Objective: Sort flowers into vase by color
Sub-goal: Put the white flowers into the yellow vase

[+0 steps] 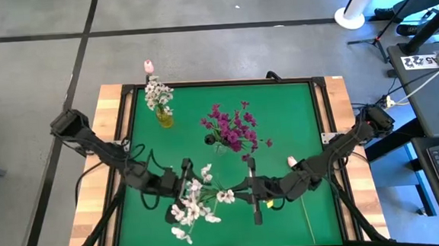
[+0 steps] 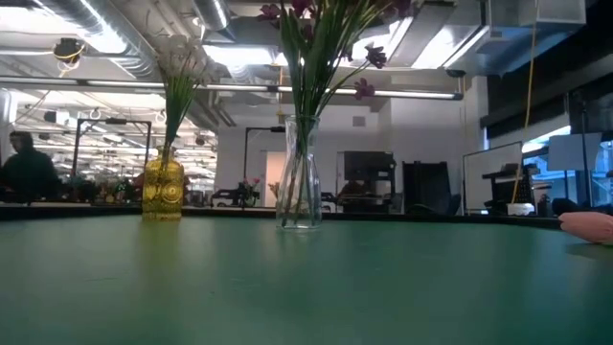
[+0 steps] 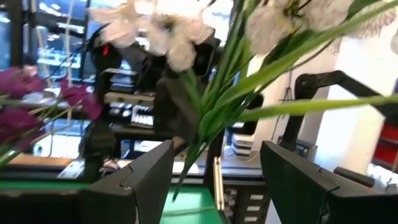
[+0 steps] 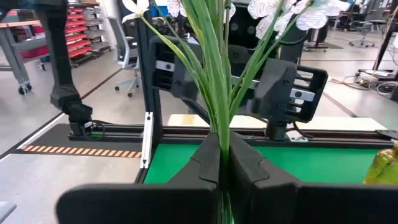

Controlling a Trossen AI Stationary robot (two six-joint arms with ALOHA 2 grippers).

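Two grippers meet at six o'clock on the green table [image 1: 280,119] seen from above: the right gripper [image 1: 248,188] and the left gripper [image 1: 187,184] flank the white flowers [image 1: 196,204]. From the right wrist, fingers [image 4: 202,163] clamp the green stems. From the left wrist, fingers [image 3: 140,177] stand apart around stems, contact unclear.

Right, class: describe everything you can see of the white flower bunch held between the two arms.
The white flower bunch is artificial-looking: long green stems and blade leaves topped by white blossoms. It hangs above the green mat near the front edge. The right gripper is shut on its stems, while the left gripper stands open around them, the stems passing between its fingers.
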